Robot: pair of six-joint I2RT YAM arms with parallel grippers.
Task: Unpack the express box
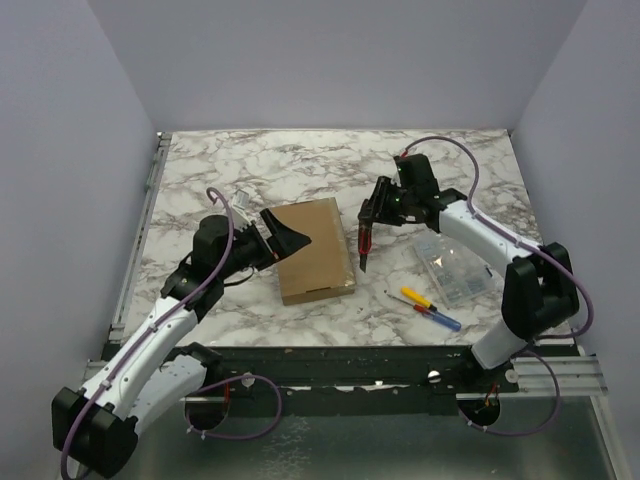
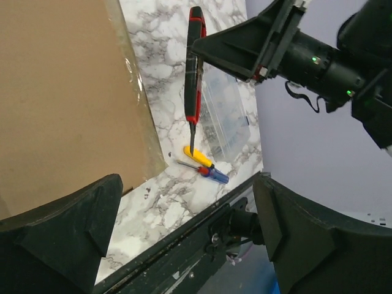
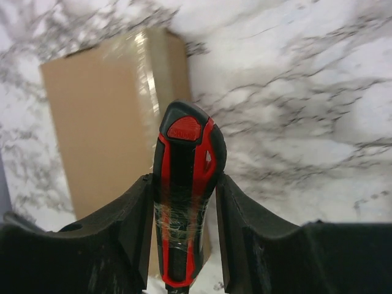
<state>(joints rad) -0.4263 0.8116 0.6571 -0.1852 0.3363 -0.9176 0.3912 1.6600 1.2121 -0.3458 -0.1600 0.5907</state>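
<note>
The express box [image 1: 315, 250] is a flat brown cardboard mailer lying closed in the middle of the table, with clear tape along its edge. It also shows in the left wrist view [image 2: 61, 104] and the right wrist view [image 3: 110, 122]. My left gripper [image 1: 285, 233] is open and empty above the left part of the box; its fingers [image 2: 61, 239] stand wide apart. My right gripper [image 1: 371, 213] is shut on a red-and-black cutter [image 1: 364, 240], also in the right wrist view [image 3: 185, 190]. The cutter hangs tip down just right of the box's right edge [image 2: 195, 67].
A clear plastic compartment case [image 1: 452, 270] lies right of the box. A yellow screwdriver [image 1: 418, 297] and a blue-and-red screwdriver [image 1: 440, 319] lie near the front edge. Grey walls enclose the table.
</note>
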